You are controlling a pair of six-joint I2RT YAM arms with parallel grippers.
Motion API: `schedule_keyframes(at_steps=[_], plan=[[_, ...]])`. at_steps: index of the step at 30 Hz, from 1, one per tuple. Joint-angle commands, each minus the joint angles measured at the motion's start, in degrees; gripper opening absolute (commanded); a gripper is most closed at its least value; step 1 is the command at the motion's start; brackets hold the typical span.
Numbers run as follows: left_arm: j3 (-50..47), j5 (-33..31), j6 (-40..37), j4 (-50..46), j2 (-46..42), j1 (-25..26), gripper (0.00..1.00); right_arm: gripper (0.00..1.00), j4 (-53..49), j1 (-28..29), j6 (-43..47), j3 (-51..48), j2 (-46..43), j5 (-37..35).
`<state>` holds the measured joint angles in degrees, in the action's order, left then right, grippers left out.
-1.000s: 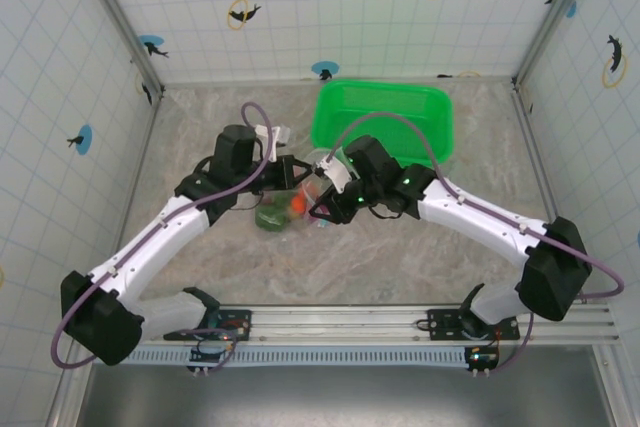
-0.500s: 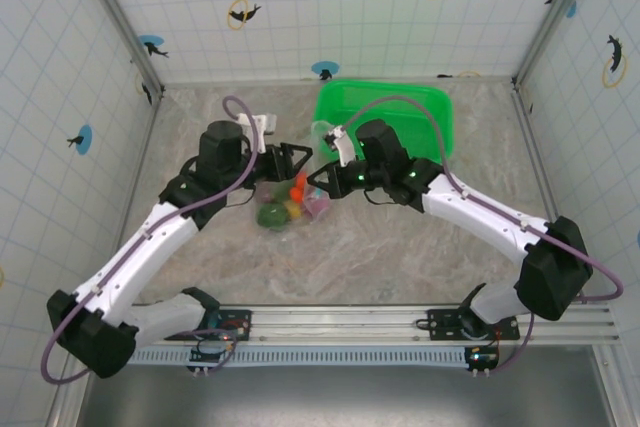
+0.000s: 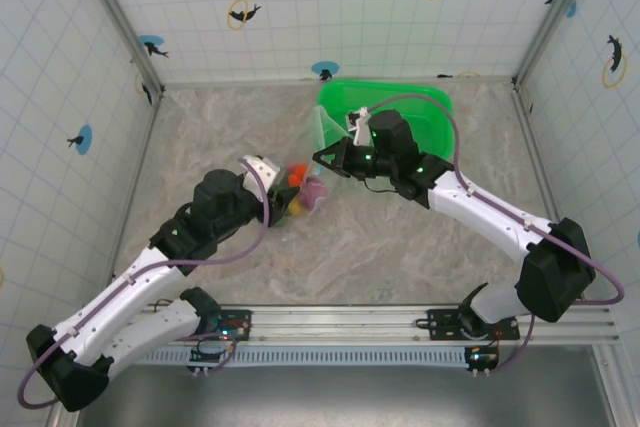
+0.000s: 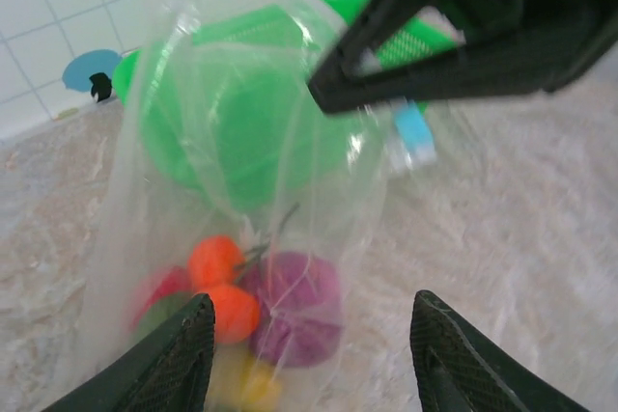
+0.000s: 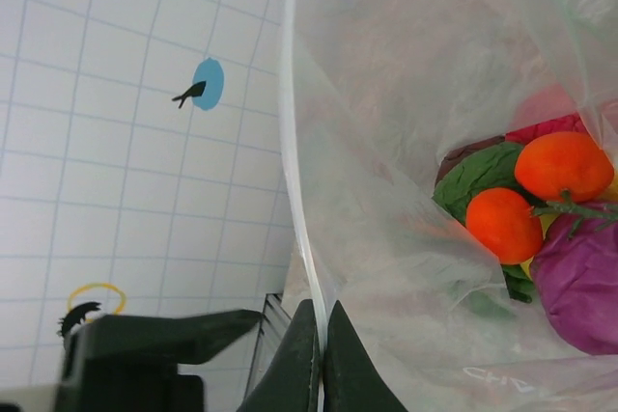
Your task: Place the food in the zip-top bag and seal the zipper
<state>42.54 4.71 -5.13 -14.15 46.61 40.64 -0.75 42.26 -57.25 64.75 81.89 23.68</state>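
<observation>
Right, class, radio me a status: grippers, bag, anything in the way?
Right gripper shut on zip-top bag rim. Left gripper open, facing the bag. Food inside, mouth looks unsealed. Green basket close behind.

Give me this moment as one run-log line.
left gripper: open, facing zip-top bag | right gripper: shut on bag edge, holding it up | food: inside bag

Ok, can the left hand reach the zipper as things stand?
Probably yes: the left hand is open, facing the bag with nothing between, and the right hand pinches one spot of the zipper, leaving the rest free.
</observation>
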Motion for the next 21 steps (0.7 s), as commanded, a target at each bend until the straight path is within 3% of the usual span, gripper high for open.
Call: schedule_keyframes(at_steps=[1, 7, 12, 15, 21], plan=[[-1.1, 0.2, -15.7, 5.6, 0.4, 0.6, 0.56, 0.02, 4.7, -0.3, -4.7, 1.8, -1.1, 0.8], [-5.2, 0.2, -24.3, 16.1, 2.0, 0.9, 0.54, 0.03, 7.1, 0.0, -5.4, 1.3, -1.4, 2.0], [-6.0, 4.0, -26.3, 21.8, 4.9, 0.8, 0.48, 0.03, 8.2, 0.0, -6.2, -0.2, -2.2, 2.1], [-5.3, 2.7, -26.1, 24.5, 7.1, 0.8, 0.45, 0.03, 9.0, 0.3, -6.8, -0.8, -2.3, 2.4], [-3.5, 2.4, -25.7, 27.6, 9.5, 0.9, 0.26, 0.03, 9.2, 0.8, -6.8, -1.5, -2.3, 2.2]])
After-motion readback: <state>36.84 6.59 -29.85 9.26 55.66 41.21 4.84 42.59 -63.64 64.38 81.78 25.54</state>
